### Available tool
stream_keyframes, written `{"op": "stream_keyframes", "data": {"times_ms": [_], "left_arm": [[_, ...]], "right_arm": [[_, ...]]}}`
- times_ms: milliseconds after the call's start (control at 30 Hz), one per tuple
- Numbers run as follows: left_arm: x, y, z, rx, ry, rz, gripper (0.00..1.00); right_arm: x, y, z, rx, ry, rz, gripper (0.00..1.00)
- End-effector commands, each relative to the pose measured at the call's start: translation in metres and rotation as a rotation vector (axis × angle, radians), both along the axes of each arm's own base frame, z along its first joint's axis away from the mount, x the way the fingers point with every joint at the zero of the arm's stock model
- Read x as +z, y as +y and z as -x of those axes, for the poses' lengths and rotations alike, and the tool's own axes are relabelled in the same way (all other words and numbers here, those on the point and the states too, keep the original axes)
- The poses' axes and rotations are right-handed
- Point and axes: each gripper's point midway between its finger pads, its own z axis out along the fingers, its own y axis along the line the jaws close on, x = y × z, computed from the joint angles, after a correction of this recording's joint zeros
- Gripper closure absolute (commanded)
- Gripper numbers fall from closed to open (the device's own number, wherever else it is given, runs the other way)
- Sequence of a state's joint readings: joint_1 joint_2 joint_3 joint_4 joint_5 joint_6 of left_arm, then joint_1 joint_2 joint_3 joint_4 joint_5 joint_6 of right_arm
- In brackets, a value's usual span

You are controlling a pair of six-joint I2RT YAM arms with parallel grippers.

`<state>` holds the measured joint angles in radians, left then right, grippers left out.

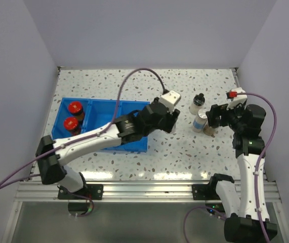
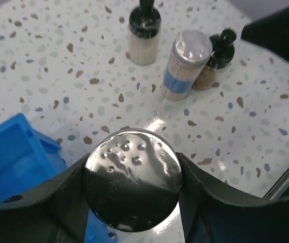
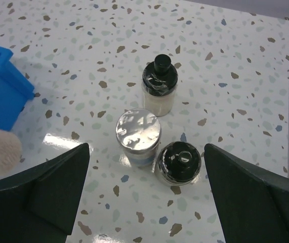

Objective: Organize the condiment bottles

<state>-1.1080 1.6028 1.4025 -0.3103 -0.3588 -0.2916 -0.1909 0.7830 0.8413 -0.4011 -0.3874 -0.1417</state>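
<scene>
My left gripper (image 2: 131, 202) is shut on a silver-topped shaker (image 2: 131, 179), held above the table just right of the blue tray (image 2: 12, 157). In the top view the left gripper (image 1: 168, 120) is past the tray's right end. My right gripper (image 3: 147, 190) is open and empty, hovering over a second silver-topped shaker (image 3: 138, 134) and a brown bottle with a black cap (image 3: 178, 162), which stand close together. Another black-capped bottle (image 3: 159, 86) stands just beyond them. Two dark jars with red lids (image 1: 73, 115) sit in the tray's left compartment.
The blue three-compartment tray (image 1: 101, 144) lies at the left of the speckled table; its middle compartment shows no bottle and its right one is partly hidden by my left arm. The right wall edge runs close beside my right arm (image 1: 250, 147).
</scene>
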Motion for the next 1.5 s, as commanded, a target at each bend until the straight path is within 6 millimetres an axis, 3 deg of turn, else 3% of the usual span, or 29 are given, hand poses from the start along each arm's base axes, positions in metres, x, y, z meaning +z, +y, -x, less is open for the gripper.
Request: {"op": "stream_keyframes", "data": {"times_ms": [0,33,200,267,367,533,567,933,1167,1333,1400,1467], "left_arm": [[0.110,0.058,-0.014,0.091,-0.139,0.181,1.00],[0.115,0.078,-0.026,0.134,-0.145,0.181,1.00],[0.143,0.162,-0.045,0.304,-0.222,0.142,1.00],[0.143,0.191,-0.057,0.371,-0.237,0.111,1.00],[0.130,0.221,-0.075,0.435,-0.228,0.059,1.00],[0.086,0.261,-0.099,0.525,-0.156,0.017,1.00],[0.072,0.266,-0.100,0.537,-0.130,0.010,1.00],[0.018,0.298,-0.114,0.603,-0.066,-0.011,1.00],[-0.026,0.305,-0.133,0.611,-0.008,-0.035,1.00],[-0.043,0.301,-0.143,0.604,0.014,-0.031,1.00],[-0.048,0.300,-0.146,0.605,0.022,-0.030,0.95],[-0.052,0.301,-0.148,0.608,0.031,-0.035,0.81]], "right_arm": [[0.011,0.016,0.006,0.109,-0.058,0.015,0.02],[0.011,0.016,0.006,0.110,-0.057,0.017,0.01],[0.010,0.017,0.006,0.119,-0.050,0.015,0.01],[0.009,0.017,0.006,0.121,-0.048,0.015,0.01],[0.008,0.016,0.005,0.120,-0.045,0.015,0.01],[0.008,0.017,0.006,0.123,-0.048,0.016,0.01],[0.009,0.017,0.005,0.124,-0.049,0.017,0.01],[0.006,0.018,0.005,0.130,-0.039,0.014,0.01],[0.006,0.018,0.005,0.131,-0.039,0.013,0.01],[0.006,0.017,0.005,0.127,-0.038,0.015,0.01],[0.006,0.018,0.005,0.131,-0.040,0.016,0.02],[0.005,0.018,0.005,0.131,-0.034,0.016,0.01]]}}
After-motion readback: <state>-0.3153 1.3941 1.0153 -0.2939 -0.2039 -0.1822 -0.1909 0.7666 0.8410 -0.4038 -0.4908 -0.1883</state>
